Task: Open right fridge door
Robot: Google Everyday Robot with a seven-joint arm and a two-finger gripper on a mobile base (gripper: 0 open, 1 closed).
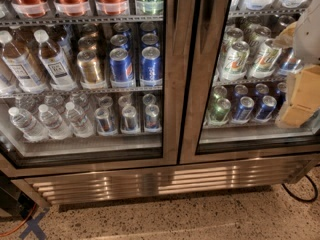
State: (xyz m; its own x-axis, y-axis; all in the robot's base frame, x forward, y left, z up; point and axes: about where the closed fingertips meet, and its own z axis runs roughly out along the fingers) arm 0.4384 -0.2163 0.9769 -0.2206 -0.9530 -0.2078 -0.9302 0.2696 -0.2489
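The fridge (165, 181) fills the view, a steel cooler with two glass doors and a slatted base grille. The right fridge door (250, 139) is a glass pane in a steel frame, fronting green and blue cans on wire shelves. It looks flush with the left door. A steel bar that may be its handle (216, 44) runs down its left edge. My gripper (300, 101) shows as tan blocks under a white arm part at the far right edge, in front of the right door's glass and well right of that bar.
The left door (170, 84) fronts water bottles, blue Pepsi cans and red cans. Speckled floor lies below the grille. A black cable (301, 194) loops on the floor at the lower right. An orange cable (17, 226) and blue tape (34, 227) lie at the lower left.
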